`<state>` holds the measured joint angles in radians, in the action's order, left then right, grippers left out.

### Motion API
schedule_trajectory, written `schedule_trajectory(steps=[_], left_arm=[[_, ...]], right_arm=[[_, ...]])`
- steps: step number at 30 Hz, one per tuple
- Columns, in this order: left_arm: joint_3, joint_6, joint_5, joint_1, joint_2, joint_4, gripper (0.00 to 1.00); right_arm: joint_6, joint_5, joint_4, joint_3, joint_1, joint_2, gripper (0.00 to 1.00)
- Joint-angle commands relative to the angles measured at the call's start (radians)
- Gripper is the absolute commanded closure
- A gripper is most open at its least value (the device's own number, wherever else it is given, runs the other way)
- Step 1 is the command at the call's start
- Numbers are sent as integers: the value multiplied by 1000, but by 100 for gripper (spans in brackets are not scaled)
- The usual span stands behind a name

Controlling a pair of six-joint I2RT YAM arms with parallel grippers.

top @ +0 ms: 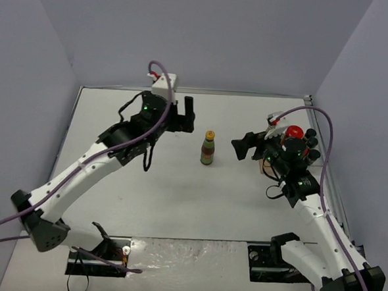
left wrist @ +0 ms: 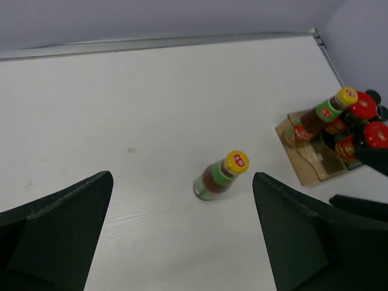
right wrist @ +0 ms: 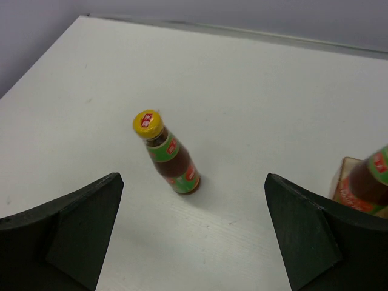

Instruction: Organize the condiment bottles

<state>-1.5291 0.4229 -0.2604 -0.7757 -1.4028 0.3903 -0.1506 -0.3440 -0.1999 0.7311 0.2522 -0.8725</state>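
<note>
One slim dark condiment bottle with a yellow cap stands upright and free on the white table, also in the left wrist view and the right wrist view. My left gripper hangs open up and to its left, nothing between its fingers. My right gripper is open just right of the bottle, facing it. A second yellow-capped bottle, two red-lidded jars and three black-capped shakers sit at the tray.
The clear brownish tray stands near the table's right edge, largely hidden behind my right arm in the top view. A raised rail runs along the table's back and right sides. Grey walls close in the table.
</note>
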Motion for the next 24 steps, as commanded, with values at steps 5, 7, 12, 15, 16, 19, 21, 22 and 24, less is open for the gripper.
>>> schedule_trajectory(steps=[5,7,12,15,16,19,21,22,24], left_arm=[[233,5,7,339,286,82,3],[291,-11,20,408,361,101,3],[403,-75,20,521,494,140,3],[484,-109,-21,541,576,137,3],[499,-110,-28,542,602,130,3],[568,-96,-51,542,650,116,3],[604,-98,-55,542,668,117,3],[601,-104,-69,542,668,127,3],[601,-117,-101,542,665,132,3]], right_arm=[[176,88,-322,55,233,-291,0],[183,93,-376,58,256,-349,0],[206,107,-455,88,292,-491,0],[213,121,-497,98,303,-562,0],[215,123,-510,100,306,-574,0],[219,120,-515,135,306,-628,1],[220,108,-518,163,308,-671,5],[221,105,-522,164,306,-681,5],[216,103,-535,171,309,-698,9]])
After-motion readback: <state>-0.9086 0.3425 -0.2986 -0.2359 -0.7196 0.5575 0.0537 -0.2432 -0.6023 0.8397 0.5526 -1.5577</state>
